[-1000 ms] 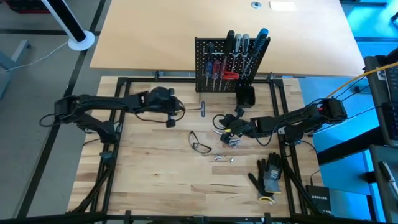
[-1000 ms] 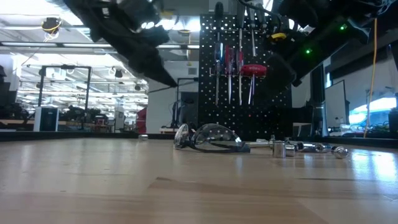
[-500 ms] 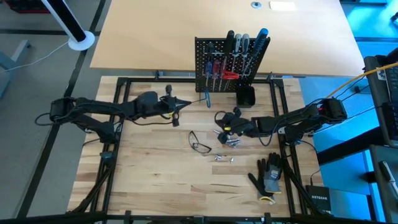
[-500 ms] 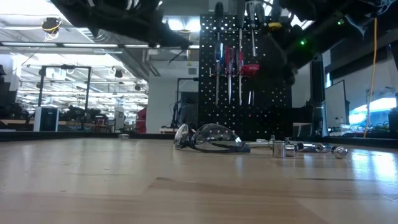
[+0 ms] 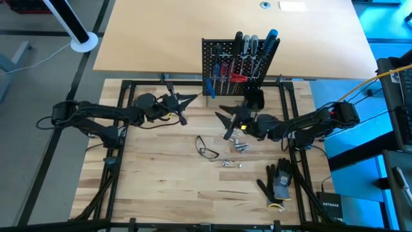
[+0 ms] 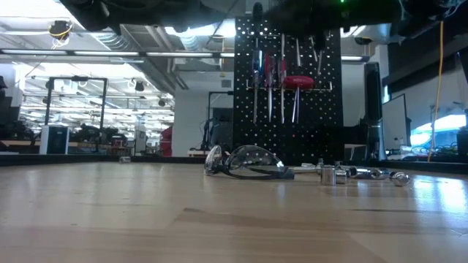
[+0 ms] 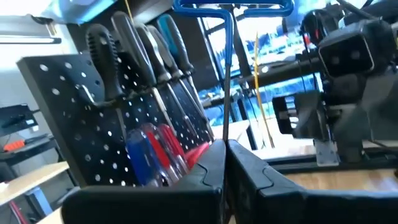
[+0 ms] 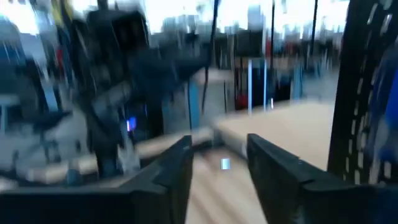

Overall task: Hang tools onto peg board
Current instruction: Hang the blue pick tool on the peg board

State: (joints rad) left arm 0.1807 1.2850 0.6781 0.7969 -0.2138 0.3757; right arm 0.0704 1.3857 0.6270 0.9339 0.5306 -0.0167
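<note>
The black peg board (image 5: 235, 64) stands upright at the table's far edge, with several screwdrivers and a red-handled tool hanging on it; the low view shows it too (image 6: 289, 88). My left gripper (image 5: 192, 98) hovers just left of the board. It is shut on a T-handle key whose blue cross handle (image 7: 231, 6) is close to the board's lower left corner (image 5: 210, 95). My right gripper (image 5: 222, 120) hovers near the board's front, pointing left, open with nothing between its fingers (image 8: 221, 155). My left gripper pinches the key's thin metal shaft (image 7: 224, 124) between its two fingers, at the end away from the blue handle. The fingers come about level from the table's left and lie along the shaft. The key sticks out ahead of the fingertips toward the board, clear of the table.
A small black cup (image 5: 254, 100) stands in front of the board. Clear safety glasses (image 5: 206, 148) and small metal pieces (image 5: 239, 145) lie mid-table, more bits (image 5: 232, 163) nearer. Black gloves (image 5: 280, 182) lie at the near right.
My left gripper has risen and tipped up from pointing down to about level. It has carried the key toward the far edge and the peg board. My right gripper has lifted off the metal pieces, tipped up to level and opened.
</note>
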